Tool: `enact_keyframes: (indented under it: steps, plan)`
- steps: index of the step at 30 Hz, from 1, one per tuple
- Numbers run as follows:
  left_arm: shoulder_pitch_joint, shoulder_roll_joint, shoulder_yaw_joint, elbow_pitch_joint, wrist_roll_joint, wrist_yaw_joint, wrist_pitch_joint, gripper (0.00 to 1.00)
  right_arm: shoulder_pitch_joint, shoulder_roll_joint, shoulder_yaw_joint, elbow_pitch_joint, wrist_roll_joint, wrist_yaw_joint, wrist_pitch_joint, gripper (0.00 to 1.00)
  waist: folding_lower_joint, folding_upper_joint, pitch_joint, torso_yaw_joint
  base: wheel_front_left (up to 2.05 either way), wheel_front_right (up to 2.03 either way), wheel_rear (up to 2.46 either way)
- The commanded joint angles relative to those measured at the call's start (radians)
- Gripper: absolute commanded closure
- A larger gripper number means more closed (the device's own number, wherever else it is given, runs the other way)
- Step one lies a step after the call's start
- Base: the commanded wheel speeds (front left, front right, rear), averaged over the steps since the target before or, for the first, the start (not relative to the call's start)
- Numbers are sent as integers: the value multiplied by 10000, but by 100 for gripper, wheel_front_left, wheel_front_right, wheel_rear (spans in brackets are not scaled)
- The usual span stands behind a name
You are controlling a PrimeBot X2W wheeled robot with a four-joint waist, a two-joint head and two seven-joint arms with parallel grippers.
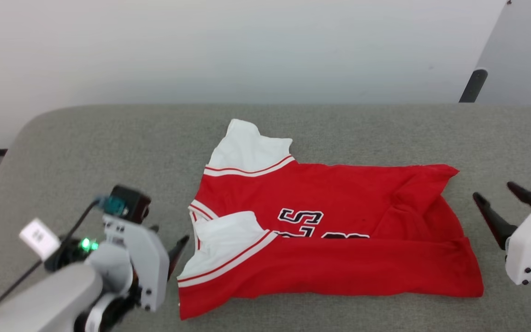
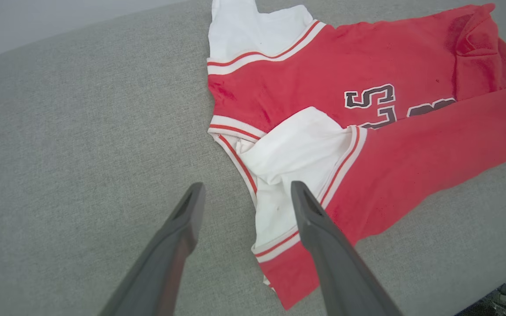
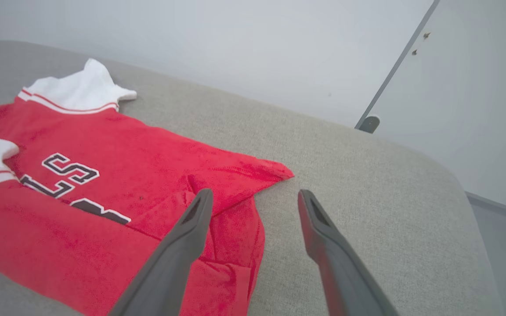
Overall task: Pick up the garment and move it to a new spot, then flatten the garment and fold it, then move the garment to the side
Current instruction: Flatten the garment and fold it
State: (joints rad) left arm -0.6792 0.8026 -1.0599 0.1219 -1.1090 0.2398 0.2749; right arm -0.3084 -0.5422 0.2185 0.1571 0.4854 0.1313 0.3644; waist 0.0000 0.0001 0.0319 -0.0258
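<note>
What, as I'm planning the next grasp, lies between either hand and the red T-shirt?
Nothing visible. The left hand is open at the red T-shirt's white sleeve, and the right hand is open by its hem end, with bare grey fabric surface between.

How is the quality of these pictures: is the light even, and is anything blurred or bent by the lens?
Head view: soft, even light, no glare, the garment sharp. Left wrist view: the wide lens seems to bend the grey surface, and the left pincer looks soft. Right wrist view: the same bending; the right pincer is slightly blurred.
</note>
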Motion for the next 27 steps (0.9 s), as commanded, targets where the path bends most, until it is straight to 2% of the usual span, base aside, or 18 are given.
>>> enact_keyframes:
  steps: [1,4,8,12,19,22,27]
  plan:
    - [362,175,72,-345,-83,282,-170,0,296,138,-306,-224,-222,-11,-283,0,0,-1,-125,-54,0,0,0]
    - [953,505,201,-1060,-309,779,-413,0,771,428,-831,-775,-728,-11,-664,0,0,-1,-193,-156,0,0,0]
    - [1588,921,294,-1687,-637,1229,-532,0,1412,998,-1578,-1559,-1151,-11,-827,0,0,-1,-156,-332,0,0,0]
    - [1943,1160,377,-1888,-952,1381,-503,0,1959,1499,-2127,-2273,-1455,-11,-669,0,0,-1,21,-581,0,0,0]
    - [2067,1292,391,-1255,-1403,1031,-169,0,2589,2147,-2698,-3250,-1552,-9,-261,0,0,-1,443,-1061,0,0,0]
    - [2072,1182,413,-844,-1649,826,-16,0,2829,2463,-2832,-3647,-1604,-8,-149,0,0,-1,619,-1249,0,0,0]
    - [2148,963,312,-283,-1892,570,244,0,3048,2631,-3034,-4022,-1463,-9,-11,0,0,-1,899,-1487,0,0,0]
